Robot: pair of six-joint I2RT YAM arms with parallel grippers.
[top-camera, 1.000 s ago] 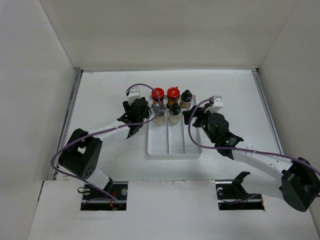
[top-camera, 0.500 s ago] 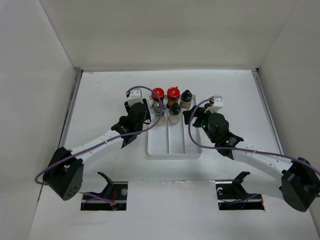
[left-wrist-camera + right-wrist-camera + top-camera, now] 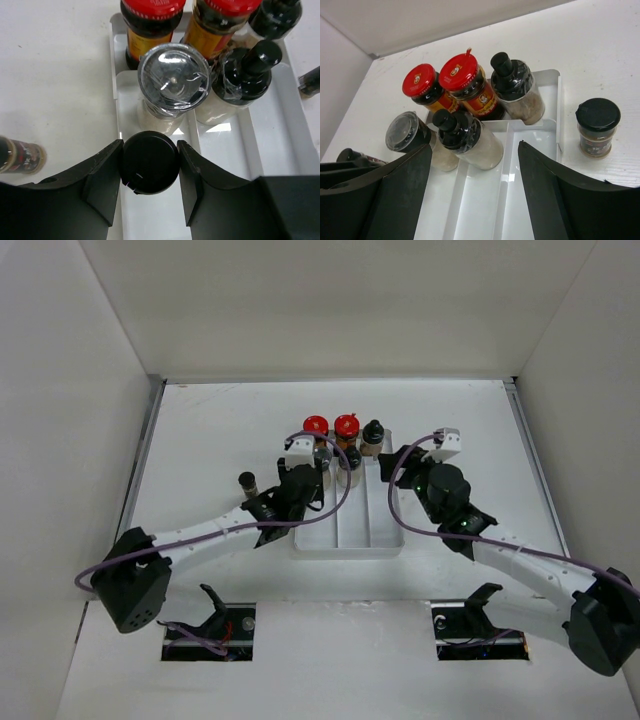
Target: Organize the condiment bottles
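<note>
My left gripper [image 3: 300, 483] is shut on a black-capped jar [image 3: 150, 162] and holds it over the near part of the white tray's [image 3: 350, 530] left compartment. Just beyond it stands the grey-lidded pale jar [image 3: 172, 77]. Two red-capped jars [image 3: 150, 20] [image 3: 220, 17] stand behind, with a black-capped pale jar [image 3: 247, 75] and another black-capped one [image 3: 275, 17]. A slim dark jar [image 3: 246, 481] stands on the table left of the tray. My right gripper [image 3: 475, 170] is open over the tray's right side. A short black-capped jar [image 3: 598, 125] stands outside the tray's right rim.
White walls enclose the table on three sides. The tray's [image 3: 500, 200] near halves show bare white floor. The left arm's purple cable [image 3: 340, 465] loops over the jars in the tray.
My left gripper has moved right, from beside the tray to over its left compartment. The slim dark jar on the left has come into view. My right gripper has shifted slightly right.
</note>
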